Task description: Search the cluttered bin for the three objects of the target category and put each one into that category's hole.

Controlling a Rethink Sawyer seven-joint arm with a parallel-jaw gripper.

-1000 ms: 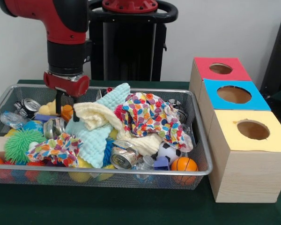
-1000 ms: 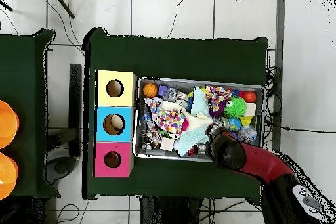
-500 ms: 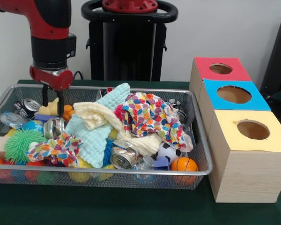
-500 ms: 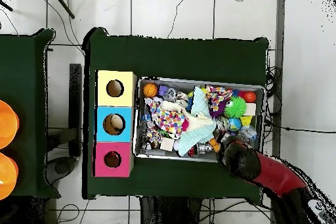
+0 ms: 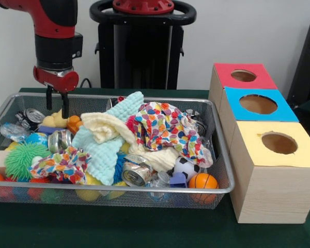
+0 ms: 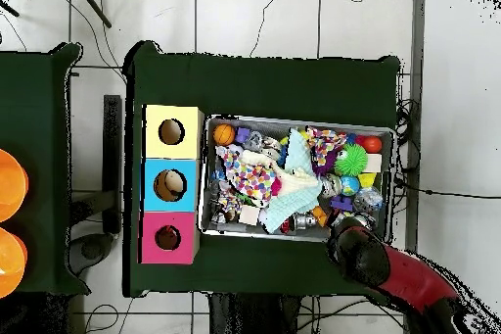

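Pincer (image 5: 58, 105): hanging over the bin's far corner, fingers spread apart with nothing between them, tips just above the yellow duck toy (image 5: 55, 120).
Arm (image 5: 56, 36): red and black, coming straight down in the front view; from overhead it's sitting over the bin's edge nearest the robot base.
Bin (image 5: 217, 189): wire mesh tray sitting on the green worktop (image 5: 144, 230), stuffed full.
Cloths: a colourful spotted cloth (image 5: 165, 126) and a pale blue washcloth (image 5: 106, 150) are lying piled over the middle, with a cream cloth (image 5: 106, 125) between them.
Cans: one crushed can (image 5: 136, 173) is lying near the front wall, another (image 5: 59, 140) further back by the blue cloth, a third (image 5: 31, 115) in the far corner.
Balls: a little basketball (image 5: 202, 181) and a soccer ball (image 5: 185, 166) are sitting together at the front corner; a spiky green ball (image 5: 21, 158) is resting at the opposite end.
Boxes: red box (image 5: 240, 77), blue box (image 5: 256, 106) and yellow box (image 5: 276, 150) are standing in a row just beside the bin, each with a round hole on top.
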